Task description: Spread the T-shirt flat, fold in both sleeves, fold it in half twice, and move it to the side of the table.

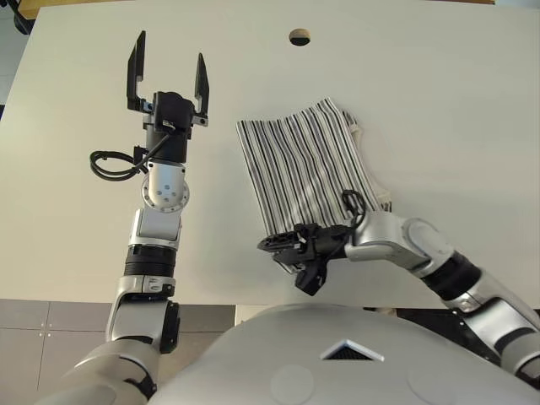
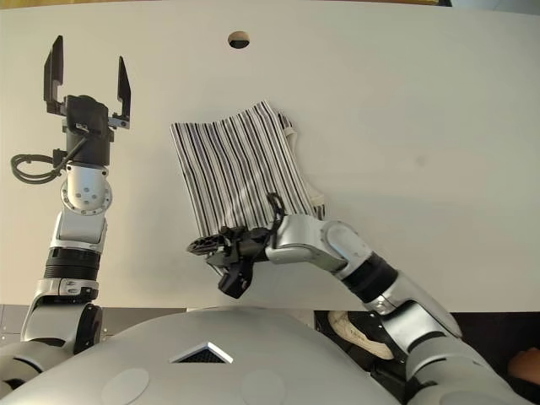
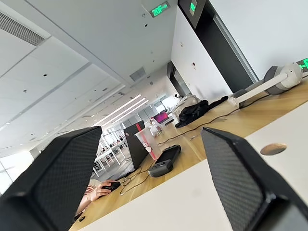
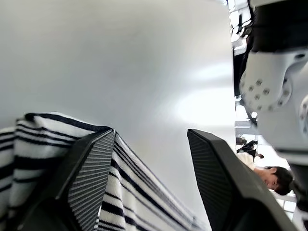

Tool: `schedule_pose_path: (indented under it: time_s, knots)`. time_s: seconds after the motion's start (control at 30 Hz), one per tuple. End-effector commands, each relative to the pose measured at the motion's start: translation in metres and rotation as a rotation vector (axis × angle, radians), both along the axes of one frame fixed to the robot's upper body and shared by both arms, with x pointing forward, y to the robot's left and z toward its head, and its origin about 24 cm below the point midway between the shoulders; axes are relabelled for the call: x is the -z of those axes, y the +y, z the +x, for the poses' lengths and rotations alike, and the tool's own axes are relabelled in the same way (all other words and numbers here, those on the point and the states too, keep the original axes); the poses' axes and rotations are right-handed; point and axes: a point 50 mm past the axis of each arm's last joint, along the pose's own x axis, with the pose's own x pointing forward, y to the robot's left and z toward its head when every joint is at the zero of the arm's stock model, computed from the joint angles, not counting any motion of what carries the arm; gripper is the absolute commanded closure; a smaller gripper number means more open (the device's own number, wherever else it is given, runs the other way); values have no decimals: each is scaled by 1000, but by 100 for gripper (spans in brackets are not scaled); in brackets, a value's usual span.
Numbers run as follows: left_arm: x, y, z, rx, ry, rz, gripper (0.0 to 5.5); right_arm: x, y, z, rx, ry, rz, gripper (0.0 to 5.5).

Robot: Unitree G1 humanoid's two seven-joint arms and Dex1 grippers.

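T-shirt (image 1: 304,169) is lying folded mid-frame, awaiting the move aside; the spread right gripper (image 1: 285,260) is moving quickly at its lower corner.

Laptop (image 3: 131,144), cup (image 3: 148,144) and dark bag (image 3: 192,111) on a wooden desk (image 3: 260,113)

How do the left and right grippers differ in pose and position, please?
The left gripper points up the table, the right gripper sideways toward the robot's left. The left is over bare table beside the T-shirt; the right is at its near corner. Both are open.
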Motion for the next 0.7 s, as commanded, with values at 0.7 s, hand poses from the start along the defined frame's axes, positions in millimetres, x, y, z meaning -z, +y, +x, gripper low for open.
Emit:
schedule_pose_path:
  time_s: [0.7]
  knots:
    - [5,-20,14,63,20,-36,170,69,-127,124,916,-76,-9,271]
